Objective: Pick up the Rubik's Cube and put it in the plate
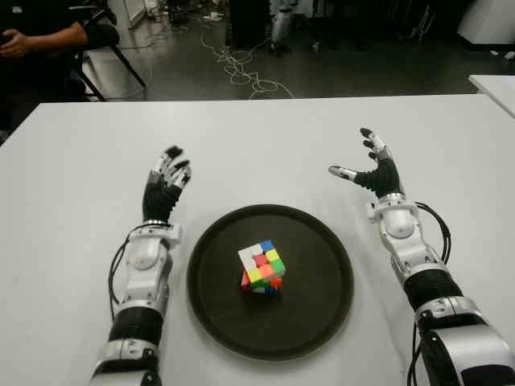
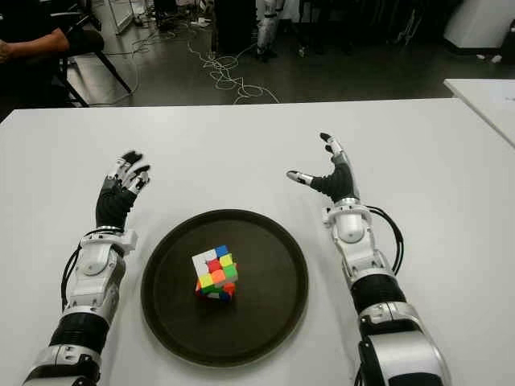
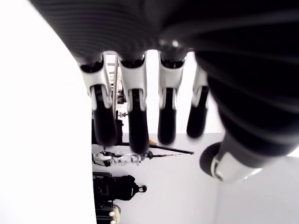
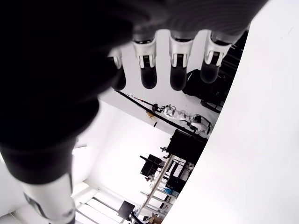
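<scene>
Left eye view shows a dark round plate [image 1: 322,241] on the white bench [image 1: 257,137], between the two forearms. Inside the plate sits the Rubik's Cube [image 1: 262,266], close to the plate's middle and resting flat, its layers twisted out of line, with white, blue, yellow, green, red and orange stickers showing. Nothing else lies in the plate.

Left of the plate, the left robot hand [image 1: 165,186] is near the rim, palm turned inward, its fingers [image 3: 134,121] extended and lightly bent, holding nothing. Right of the plate, the right robot hand [image 1: 372,169] is raised above the bench with fingers [image 4: 178,70] spread and the thumb pointing toward the plate's side, also empty. Neither robot hand touches the cube or the plate.

Beyond the bench's far edge, cables [image 1: 241,72] trail over the dark floor.
</scene>
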